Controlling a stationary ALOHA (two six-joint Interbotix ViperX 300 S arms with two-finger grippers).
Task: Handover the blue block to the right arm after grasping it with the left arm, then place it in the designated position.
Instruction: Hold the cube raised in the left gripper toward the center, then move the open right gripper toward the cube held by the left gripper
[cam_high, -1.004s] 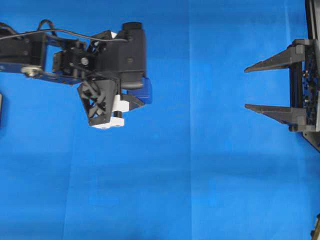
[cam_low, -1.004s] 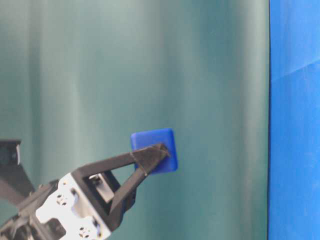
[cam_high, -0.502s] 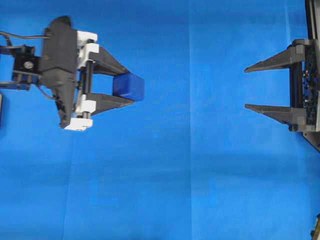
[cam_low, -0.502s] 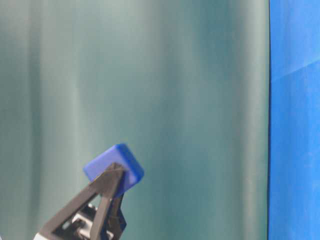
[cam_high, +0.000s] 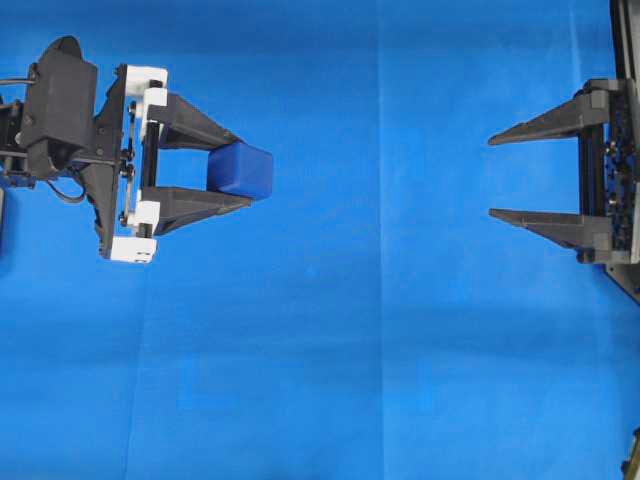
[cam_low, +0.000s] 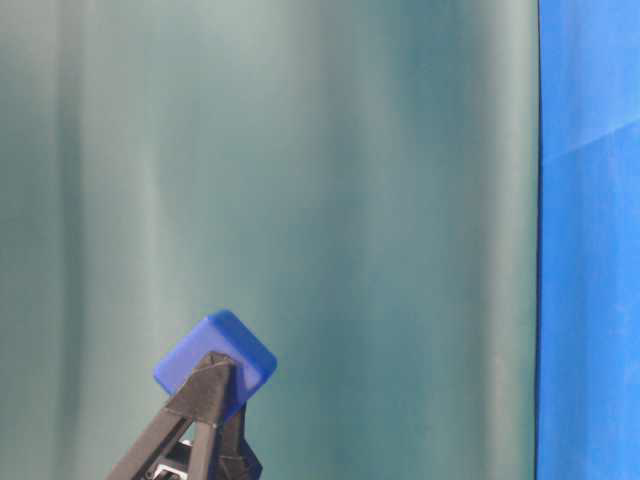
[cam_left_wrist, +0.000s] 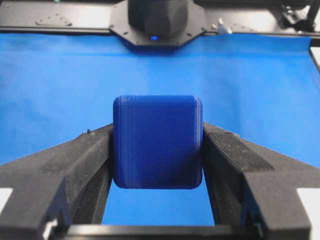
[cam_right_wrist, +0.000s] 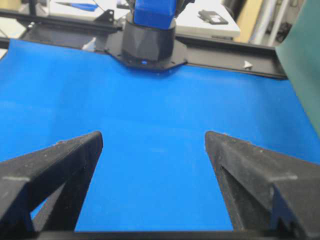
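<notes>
The blue block (cam_high: 241, 171) is a small dark-blue cube with rounded edges, pinched between the two black fingers of my left gripper (cam_high: 236, 173) at the left of the overhead view. That gripper, with white brackets, points right toward the right arm. In the left wrist view the blue block (cam_left_wrist: 157, 142) fills the gap between the fingers (cam_left_wrist: 75, 165) and hangs above the cloth. From table level the blue block (cam_low: 215, 362) shows raised in the air at the fingertips. My right gripper (cam_high: 492, 176) stands wide open at the far right, all black, with nothing between its fingers (cam_right_wrist: 60, 160).
A blue cloth (cam_high: 380, 350) covers the table. The right arm's base (cam_left_wrist: 155, 20) sits at the cloth's far edge in the left wrist view, the left arm's base (cam_right_wrist: 150, 40) in the right wrist view. A green curtain (cam_low: 300, 150) hangs behind.
My left gripper has turned with the block from a downward pose to level, fingers pointing right, and has drawn back to the left. The right gripper has not moved.
</notes>
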